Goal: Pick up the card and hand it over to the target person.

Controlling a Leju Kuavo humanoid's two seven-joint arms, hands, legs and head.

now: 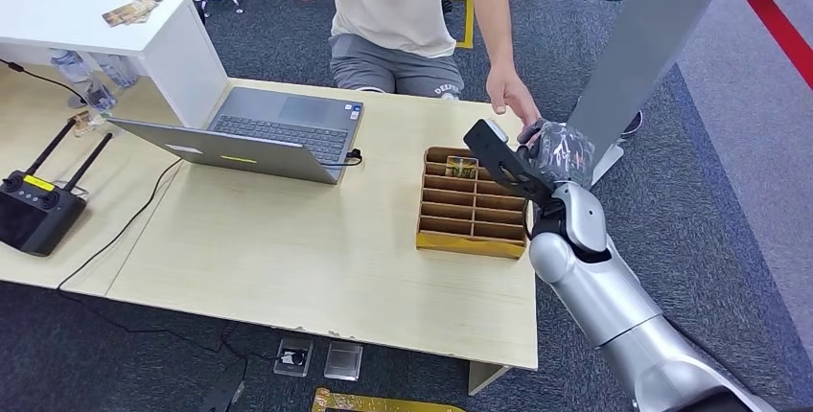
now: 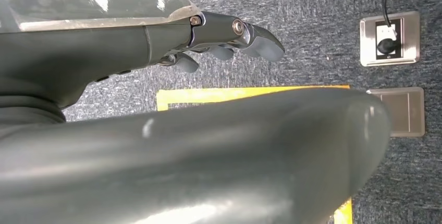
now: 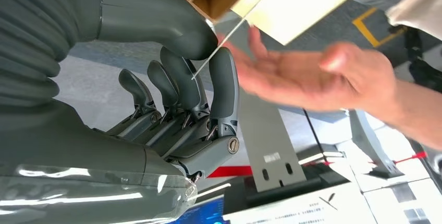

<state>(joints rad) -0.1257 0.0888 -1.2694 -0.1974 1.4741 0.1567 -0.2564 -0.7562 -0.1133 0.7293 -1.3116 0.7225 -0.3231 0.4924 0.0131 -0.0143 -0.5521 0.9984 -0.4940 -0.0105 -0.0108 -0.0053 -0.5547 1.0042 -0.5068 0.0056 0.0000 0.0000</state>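
The robot's right hand [image 1: 554, 151] is raised past the far right corner of the surface [image 1: 316, 249], just beyond the wooden divider box [image 1: 472, 204]. Its fingers [image 3: 224, 86] are narrow, and between the thumb and the nearest finger it pinches the card [image 3: 221, 47]. In the right wrist view the card is seen edge-on, a thin pale sliver. Its long axis runs out from the pinch toward the person's hand [image 3: 307, 75].

That hand is open, palm turned to the robot and fingers spread. It sits just beyond the free end of the card. Whether the card is touching those fingers I cannot tell; it looks very near at least. In the head view the same hand [image 1: 510, 96] reaches down over the edge of the surface, close beside the robot's hand, and the person [image 1: 403, 10] sits right across it.

So I judge the handover is nearly done. The card points at the waiting palm, and what remains is for the person to close on it and for the robot's pinch to loosen.

The left hand [image 2: 229, 39] hangs by the robot's side over the carpeted floor [image 2: 312, 21]. Its fingers are partly curled and hold nothing. It is far from the exchange, so the right hand is plainly the one to finish.

A second card [image 1: 461, 169] stands in a far compartment of the box, and a laptop [image 1: 259, 132] lies open further left.
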